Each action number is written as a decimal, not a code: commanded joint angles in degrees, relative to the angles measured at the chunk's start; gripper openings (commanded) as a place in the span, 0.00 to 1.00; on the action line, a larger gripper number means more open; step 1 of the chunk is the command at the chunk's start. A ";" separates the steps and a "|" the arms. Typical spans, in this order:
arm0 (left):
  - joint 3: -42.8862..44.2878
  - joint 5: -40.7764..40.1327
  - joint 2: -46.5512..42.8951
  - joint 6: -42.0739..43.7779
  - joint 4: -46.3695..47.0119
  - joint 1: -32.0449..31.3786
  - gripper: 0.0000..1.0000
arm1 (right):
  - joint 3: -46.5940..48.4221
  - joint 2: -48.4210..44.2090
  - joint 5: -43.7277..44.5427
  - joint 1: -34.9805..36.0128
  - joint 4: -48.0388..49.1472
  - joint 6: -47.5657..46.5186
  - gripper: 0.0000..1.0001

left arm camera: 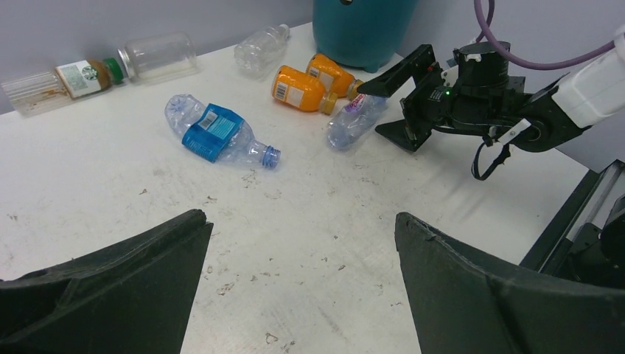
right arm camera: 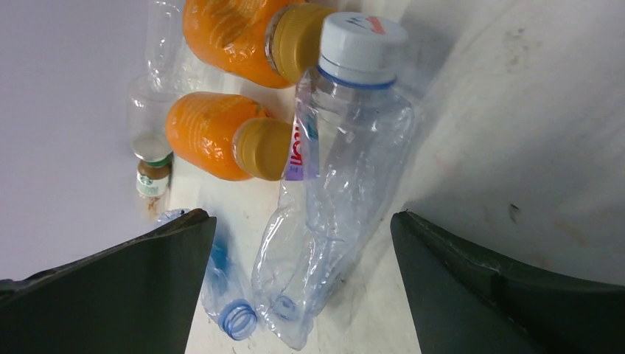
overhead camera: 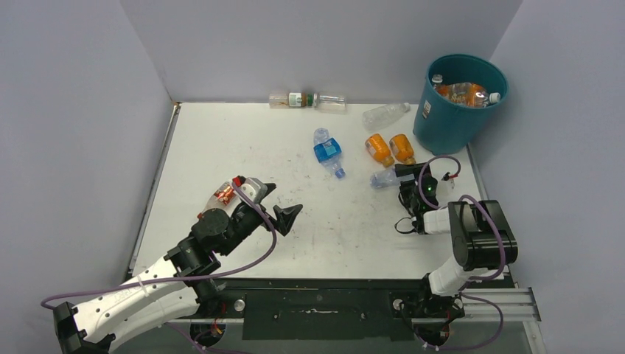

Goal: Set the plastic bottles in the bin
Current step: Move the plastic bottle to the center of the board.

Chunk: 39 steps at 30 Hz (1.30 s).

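**A:** Where do the bottles lie?

**B:** Several are already in the teal bin point(overhead camera: 446, 125) at the table's far right corner, with an orange-labelled jug point(overhead camera: 461, 94) on top. The others lie on the white table point(overhead camera: 221, 140). An orange bottle point(overhead camera: 379, 149) and its orange twin point(overhead camera: 402, 147) are side by side just in front of the bin. A blue-labelled bottle point(overhead camera: 327, 151) is near the middle, and a clear bottle point(overhead camera: 385, 114) is near the back wall.

**A:** And the right gripper point(overhead camera: 402, 184)?

**B:** Its jaws are spread wide. A crushed clear bottle point(right arm camera: 346, 184) with a white cap lies on its side right ahead. Its neckless end reaches in between the fingers point(right arm camera: 133, 280), and neither finger touches it.

**A:** The left gripper point(left arm camera: 300, 221)?

**B:** It is also spread, with only bare table between its fingers. It hangs over the near left part, well apart from the blue-labelled bottle. A red-labelled bottle point(overhead camera: 225, 195) lies beside that arm, partly hidden.

**A:** Anything else?

**B:** A green-capped coffee bottle point(overhead camera: 295, 99) and a clear jar point(overhead camera: 332, 102) lie against the back wall.
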 commanded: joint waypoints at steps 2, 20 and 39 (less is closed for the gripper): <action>2.44 -0.20 0.12 0.56 0.97 -0.32 0.96 | -0.99 10.40 -0.92 -0.17 -0.82 2.15 0.96; 2.71 0.87 -0.97 0.47 0.84 -0.28 0.96 | 7.43 15.37 0.14 1.03 -9.42 -2.61 0.52; 2.79 1.58 -1.97 0.39 0.83 -0.28 0.96 | 10.17 5.26 -1.31 2.37 -20.78 -10.63 0.14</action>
